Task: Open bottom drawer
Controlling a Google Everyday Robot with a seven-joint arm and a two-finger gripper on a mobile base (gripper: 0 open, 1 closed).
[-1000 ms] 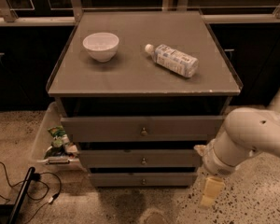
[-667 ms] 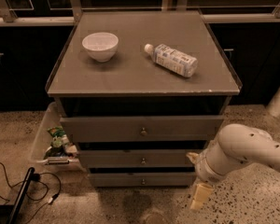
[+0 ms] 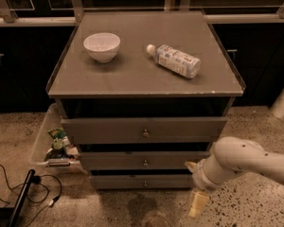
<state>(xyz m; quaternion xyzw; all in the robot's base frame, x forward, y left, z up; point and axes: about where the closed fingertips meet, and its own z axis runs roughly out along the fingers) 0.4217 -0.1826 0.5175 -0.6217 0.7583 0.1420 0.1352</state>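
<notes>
Grey cabinet, three drawers stacked, standing on a speckled floor (image 3: 255,207).

Item 1: bottom drawer (image 3: 118,181). Lowest and slimmest front, plain and flat, directly under the middle drawer (image 3: 113,161) and the taller top drawer (image 3: 104,129). It looks shut, though with a dark gap showing along its upper edge. A small round brass-coloured knob (image 3: 145,183) sits at its centre.

Handling, as a judgement: the front is rigid board and will not flex. The drawer is shallow, so probably light unless loaded, and should slide straight out on its runners. The only purchase is the knob, which is small, smooth and likely slippery. Take it squarely from both sides and pull level toward the camera. A skewed pull could slip off or jam the slide.

Item 2: claw (image 3: 197,193). It is on a white arm entering from the right, low down, just beside the bottom drawer's right end and well apart from the knob. It has hold of nothing visible. How far it is open cannot be told.

Item 3: surface (image 3: 132,82) of the cabinet. It carries a white bowl (image 3: 102,46), upright at left, and a plastic bottle (image 3: 174,60) lying on its side at right, the two apart.

Item 4: clear bin (image 3: 40,145) with litter, against the cabinet's left side. A black cable (image 3: 19,193) lies on the floor nearby.
</notes>
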